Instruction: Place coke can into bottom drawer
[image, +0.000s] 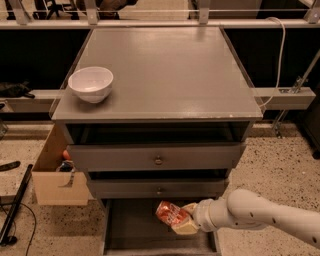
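Observation:
The coke can (168, 212) is a dented red-orange can with white lettering, held tilted just above the open bottom drawer (135, 230), a shallow dark tray pulled out at the foot of the grey cabinet. My gripper (181, 220) comes in from the right on a white arm and is shut on the can, its pale fingers (185, 227) at the can's right and lower side. The can hangs over the drawer's right half, below the front of the lower knobbed drawer (159, 190).
A white bowl (91, 83) stands on the cabinet top (170, 75) at the left. Two grey drawers with round knobs sit above the open one. A cardboard box (56, 175) stands on the floor to the left, with a dark pole (15, 210) beside it.

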